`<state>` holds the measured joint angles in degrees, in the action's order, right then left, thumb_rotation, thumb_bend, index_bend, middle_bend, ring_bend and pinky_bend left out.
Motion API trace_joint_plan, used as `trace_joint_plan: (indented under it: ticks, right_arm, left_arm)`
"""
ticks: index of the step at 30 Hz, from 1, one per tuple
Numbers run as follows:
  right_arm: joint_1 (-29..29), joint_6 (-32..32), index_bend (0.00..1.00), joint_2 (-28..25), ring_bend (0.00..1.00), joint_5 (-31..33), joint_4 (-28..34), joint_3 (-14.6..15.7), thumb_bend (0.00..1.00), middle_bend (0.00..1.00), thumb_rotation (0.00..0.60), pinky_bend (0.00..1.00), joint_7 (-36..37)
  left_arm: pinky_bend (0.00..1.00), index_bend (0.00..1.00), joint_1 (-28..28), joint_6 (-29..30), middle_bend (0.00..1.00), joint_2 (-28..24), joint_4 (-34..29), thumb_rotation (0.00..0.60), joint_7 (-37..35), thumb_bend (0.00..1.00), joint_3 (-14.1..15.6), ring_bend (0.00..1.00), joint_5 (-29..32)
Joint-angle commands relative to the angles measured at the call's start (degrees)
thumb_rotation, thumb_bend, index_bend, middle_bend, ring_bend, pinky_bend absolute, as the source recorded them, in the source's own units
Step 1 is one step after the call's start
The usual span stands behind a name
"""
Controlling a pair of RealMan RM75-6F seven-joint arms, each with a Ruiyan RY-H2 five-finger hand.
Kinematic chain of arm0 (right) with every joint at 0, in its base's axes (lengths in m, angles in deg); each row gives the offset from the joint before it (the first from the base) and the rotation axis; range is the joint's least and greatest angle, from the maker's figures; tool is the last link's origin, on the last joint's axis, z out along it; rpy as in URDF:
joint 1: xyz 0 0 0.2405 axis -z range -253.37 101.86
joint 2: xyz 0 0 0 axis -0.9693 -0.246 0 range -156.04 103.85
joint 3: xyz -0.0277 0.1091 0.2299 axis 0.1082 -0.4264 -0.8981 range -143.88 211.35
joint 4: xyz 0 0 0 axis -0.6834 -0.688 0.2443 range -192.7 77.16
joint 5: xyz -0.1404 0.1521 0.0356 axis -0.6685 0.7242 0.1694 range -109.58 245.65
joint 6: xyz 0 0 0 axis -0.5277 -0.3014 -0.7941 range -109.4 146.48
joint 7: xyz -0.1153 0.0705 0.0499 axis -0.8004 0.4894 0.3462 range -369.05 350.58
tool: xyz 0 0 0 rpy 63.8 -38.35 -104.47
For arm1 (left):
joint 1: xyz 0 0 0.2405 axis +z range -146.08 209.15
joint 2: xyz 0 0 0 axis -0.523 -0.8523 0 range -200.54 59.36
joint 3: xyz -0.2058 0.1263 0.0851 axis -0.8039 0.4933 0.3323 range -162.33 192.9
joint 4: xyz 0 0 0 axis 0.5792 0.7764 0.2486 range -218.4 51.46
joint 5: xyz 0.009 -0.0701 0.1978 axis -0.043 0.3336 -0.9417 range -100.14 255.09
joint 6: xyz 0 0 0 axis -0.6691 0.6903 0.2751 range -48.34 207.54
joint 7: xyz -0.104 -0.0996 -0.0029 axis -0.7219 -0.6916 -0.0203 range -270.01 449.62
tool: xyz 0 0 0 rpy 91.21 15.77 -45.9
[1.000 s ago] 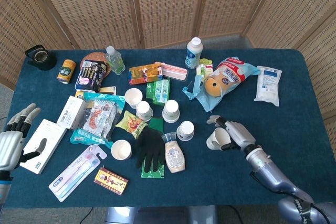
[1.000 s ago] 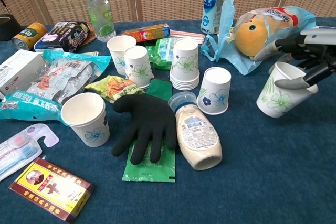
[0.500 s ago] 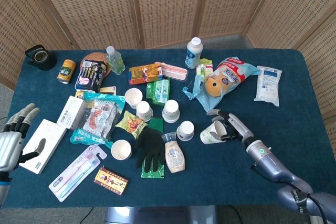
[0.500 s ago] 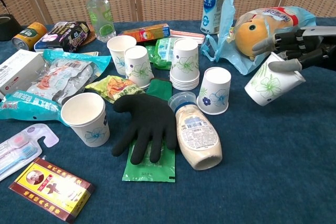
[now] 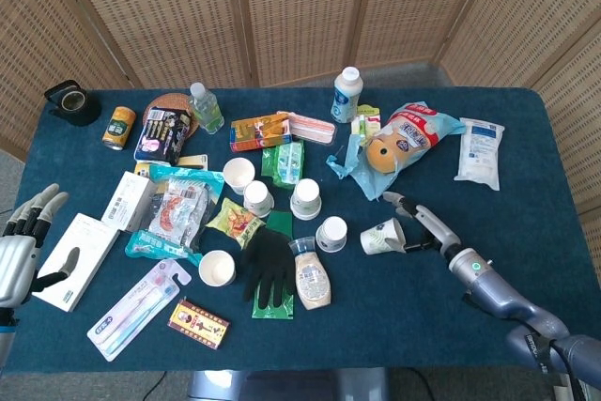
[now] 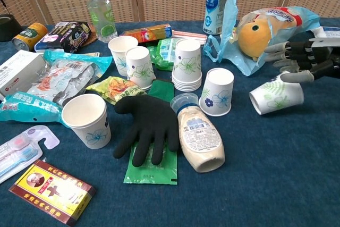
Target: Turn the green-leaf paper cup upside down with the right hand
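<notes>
1. The green-leaf cup (image 6: 276, 97) lies on its side on the blue table (image 6: 276, 184), at the right of the chest view, mouth toward the right edge of the frame and base toward the centre. In the head view the same cup (image 5: 383, 237) sits right of centre.
2. The right hand (image 6: 303, 59) is just above and behind the cup, fingers (image 6: 276, 48) spread and reaching left over it. One lower finger appears to touch the cup's upper wall near the rim; whether the hand actually grips the cup cannot be told.
3. In the head view the right hand (image 5: 418, 223) sits beside the cup's right end, its arm running to the lower right corner.
4. Left of the cup, an upturned blue-flower cup (image 6: 217, 91) stands on its rim; the two are near but apart.
5. Further left stand a cup stack (image 6: 187, 65), a sauce bottle (image 6: 199, 139) lying flat and a black glove (image 6: 149, 126) lying on a green packet (image 6: 151, 171).
6. Behind the right hand, upper right, a plush toy (image 6: 255, 35) sits in a plastic bag.
7. The left hand (image 5: 21, 246) is at the left edge of the head view, fingers apart and extended, holding nothing, beside a white box (image 5: 77, 260).
</notes>
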<state>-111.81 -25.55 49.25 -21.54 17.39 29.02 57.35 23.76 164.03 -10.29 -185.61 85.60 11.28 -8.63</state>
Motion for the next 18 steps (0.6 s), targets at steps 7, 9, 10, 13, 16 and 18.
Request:
trace_joint_plan:
  ticks: [7,9,10,13,16,18]
  right_arm:
    - [0.7,-4.7,0.0,-5.0,0.0,-0.7,2.8,1.6,0.37,0.0,0.6,0.0,-11.1]
    - [1.2,-5.6,0.0,-6.0,0.0,-0.4,4.5,1.7,0.37,0.0,0.6,0.0,-16.0]
    - [1.5,-6.2,0.0,-6.6,0.0,0.0,5.9,1.8,0.37,0.0,0.6,0.0,-19.5]
    - [2.4,-7.0,0.0,-8.2,0.0,1.3,9.6,2.0,0.37,0.0,0.6,0.0,-30.0]
    - [3.3,-7.8,0.0,-8.5,0.0,3.7,13.2,2.0,0.37,0.0,0.6,0.0,-42.7]
    - [3.7,-8.0,0.0,-8.2,0.0,5.5,14.9,2.1,0.37,0.0,0.6,0.0,-50.0]
  left_arm:
    - [0.1,0.04,-0.2,-0.1,0.05,0.3,-0.1,0.6,0.2,0.46,0.0,0.03,-0.3]
    - [0.1,0.04,-0.3,-0.3,0.05,0.4,-0.1,0.6,0.3,0.46,0.0,0.03,-0.4]
    - [0.1,0.04,-0.4,-0.4,0.05,0.4,-0.1,0.6,0.4,0.46,0.1,0.03,-0.3]
    - [0.1,0.04,-0.5,-0.6,0.05,0.5,0.0,0.6,0.3,0.46,0.0,0.03,-0.2]
    - [0.1,0.04,-0.7,-0.9,0.05,0.7,0.2,0.6,0.3,0.46,0.0,0.03,-0.1]
    - [0.1,0.04,-0.9,-1.1,0.05,0.8,0.3,0.6,0.3,0.46,0.0,0.03,0.0]
